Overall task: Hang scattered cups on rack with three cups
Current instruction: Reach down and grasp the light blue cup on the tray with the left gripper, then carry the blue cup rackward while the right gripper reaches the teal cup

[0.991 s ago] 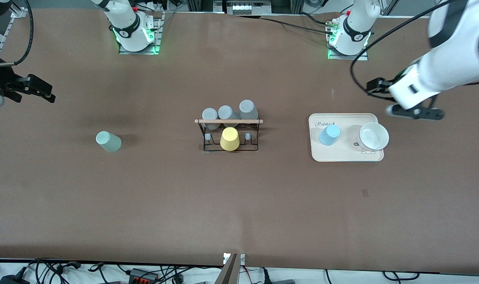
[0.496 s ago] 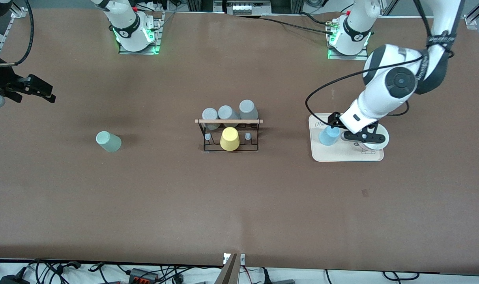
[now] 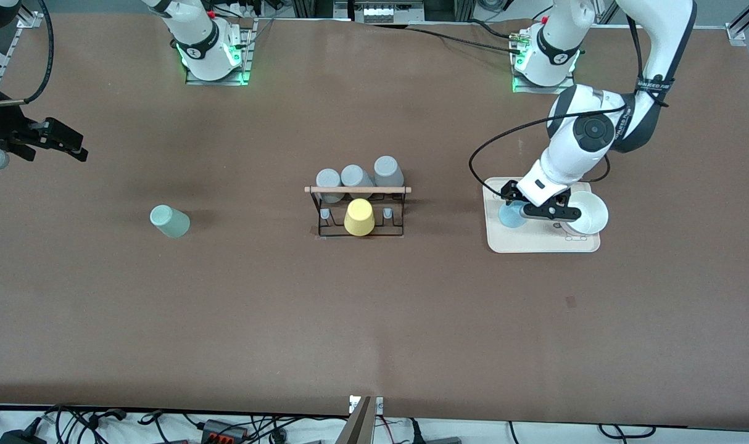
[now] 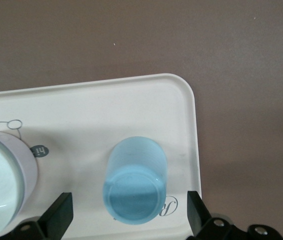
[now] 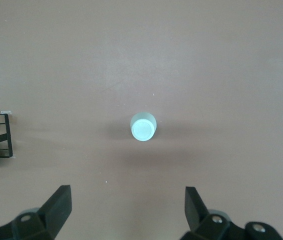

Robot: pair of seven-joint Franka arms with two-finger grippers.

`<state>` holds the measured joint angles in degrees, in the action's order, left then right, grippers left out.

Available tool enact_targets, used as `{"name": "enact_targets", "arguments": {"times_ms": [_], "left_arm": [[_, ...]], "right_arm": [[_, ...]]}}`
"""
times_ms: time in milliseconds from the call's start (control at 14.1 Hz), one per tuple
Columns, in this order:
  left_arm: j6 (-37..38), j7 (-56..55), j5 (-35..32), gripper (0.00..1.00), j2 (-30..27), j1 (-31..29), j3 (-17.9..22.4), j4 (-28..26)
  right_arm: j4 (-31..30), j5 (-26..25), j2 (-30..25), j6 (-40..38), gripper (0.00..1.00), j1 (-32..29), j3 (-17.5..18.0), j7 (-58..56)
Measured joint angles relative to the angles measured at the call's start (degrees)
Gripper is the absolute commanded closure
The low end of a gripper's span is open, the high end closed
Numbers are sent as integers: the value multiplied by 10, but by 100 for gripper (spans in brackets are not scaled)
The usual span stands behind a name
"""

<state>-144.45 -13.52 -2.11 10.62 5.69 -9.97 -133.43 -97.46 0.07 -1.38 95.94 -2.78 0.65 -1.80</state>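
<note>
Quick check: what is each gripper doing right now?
Left gripper: open, over the light blue cup on the tray.
Right gripper: open, holding nothing, waiting.

Even overhead light, soft shadows, perhaps slight edge blur.

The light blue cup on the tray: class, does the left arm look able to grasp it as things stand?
Probably yes. The left gripper hangs open over the light blue cup on the cream tray, nothing between; the white bowl stands apart beside it.
</note>
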Motion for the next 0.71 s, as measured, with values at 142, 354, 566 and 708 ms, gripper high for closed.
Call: {"name": "enact_targets", "arguments": {"times_ms": [142,354,566,708], "left_arm": [[-31,0,0,0,8,0,-1,-15],[-49,0,0,1,20,0,-1,-18],[-60,0,0,37,28,0,-1,-19],[-60,0,0,59,29,0,-1,-20]], "right_arm": [[0,0,3,0,0,0,0,0],[0,0,6,0,0,0,0,0],[0,0,7,1,0,0,0,0],[0,0,8,2,0,0,0,0]]}}
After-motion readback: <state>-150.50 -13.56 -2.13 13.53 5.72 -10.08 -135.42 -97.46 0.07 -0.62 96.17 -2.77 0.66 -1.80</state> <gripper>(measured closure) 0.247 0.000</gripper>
